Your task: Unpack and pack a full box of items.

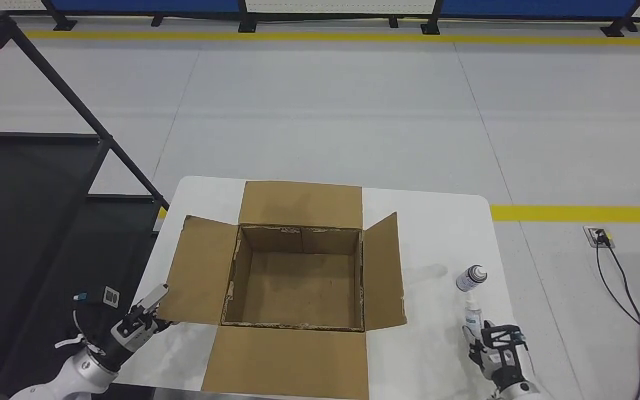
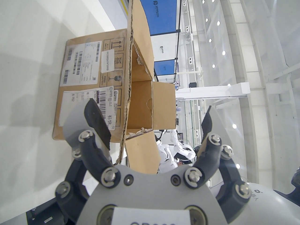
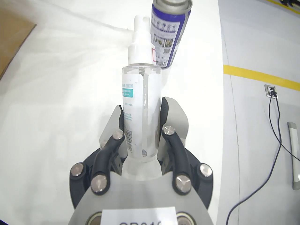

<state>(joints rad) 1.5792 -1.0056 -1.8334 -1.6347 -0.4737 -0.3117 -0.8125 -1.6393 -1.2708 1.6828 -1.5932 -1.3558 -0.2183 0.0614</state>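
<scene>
An open cardboard box [image 1: 298,290] sits mid-table with all its flaps spread, and its inside looks bare. Its labelled side wall [image 2: 89,76] faces my left gripper [image 2: 150,118], which is open and holds nothing. That gripper [image 1: 158,297] hovers by the box's left flap at the table's left edge. My right gripper [image 3: 141,115] is shut on a clear pump bottle [image 3: 140,99] with a white top, near the table's front right corner [image 1: 474,330]. A blue-and-white spray can [image 3: 168,24] stands upright just beyond the bottle [image 1: 472,277].
The white table [image 1: 440,240] has bare surface to the right of the box. A black frame [image 1: 70,170] stands off the left side. On the floor to the right lie a yellow line [image 1: 565,212] and a socket with a cable [image 1: 598,238].
</scene>
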